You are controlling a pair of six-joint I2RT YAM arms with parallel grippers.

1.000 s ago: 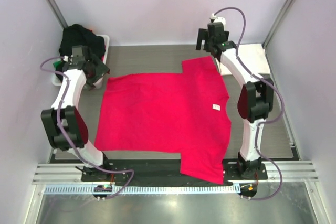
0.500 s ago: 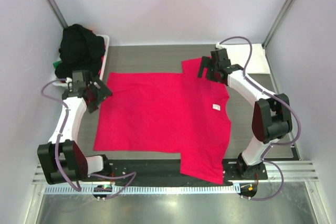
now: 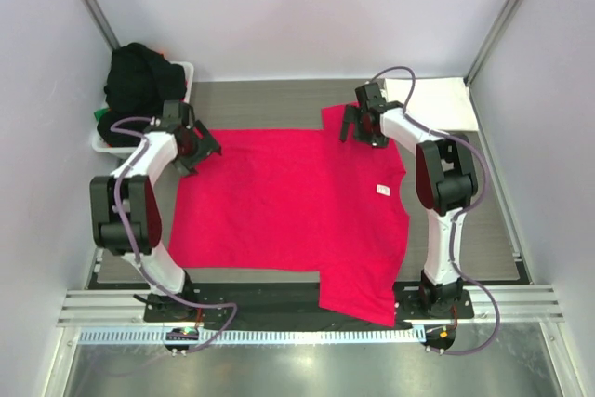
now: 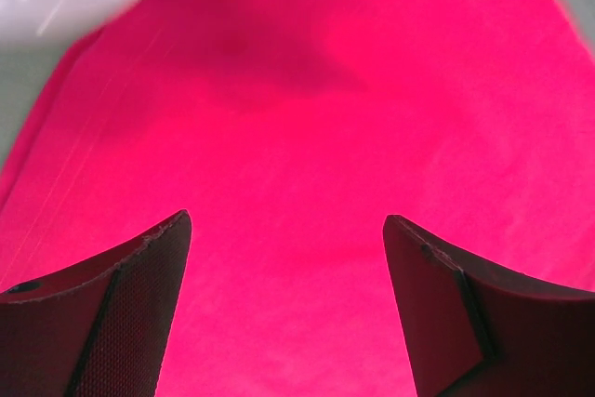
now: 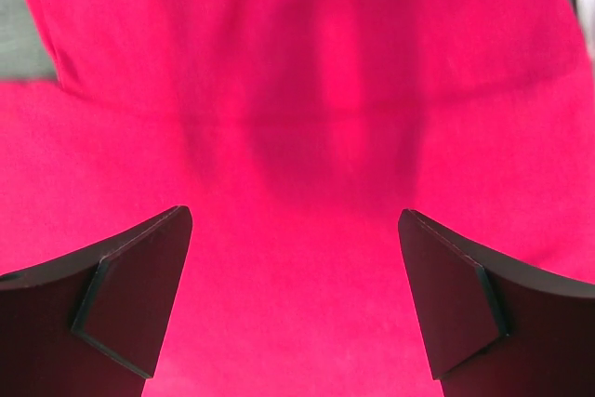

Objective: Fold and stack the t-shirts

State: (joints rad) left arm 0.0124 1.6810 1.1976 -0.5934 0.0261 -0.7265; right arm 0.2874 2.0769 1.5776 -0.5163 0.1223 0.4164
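A bright pinkish-red t-shirt (image 3: pixel 288 202) lies spread flat on the table, collar to the right, one sleeve hanging over the near edge. My left gripper (image 3: pixel 197 148) is open, low over the shirt's far left corner; the red cloth (image 4: pixel 297 137) fills its wrist view between the fingers. My right gripper (image 3: pixel 358 127) is open over the far sleeve, with red cloth (image 5: pixel 297 183) and a sleeve seam between its fingers. A white folded shirt (image 3: pixel 437 101) lies at the far right. Black shirts (image 3: pixel 139 81) are heaped in the basket, with a bit of green (image 3: pixel 104 114) and orange showing.
A white slotted basket (image 3: pixel 181 72) stands at the far left corner. Pale walls and metal posts close in the table on three sides. A metal rail (image 3: pixel 307 309) runs along the near edge by the arm bases.
Both arms swung around over the last second. The left gripper came down to the shirt's far left corner. The right gripper came down from the far side onto the far sleeve.
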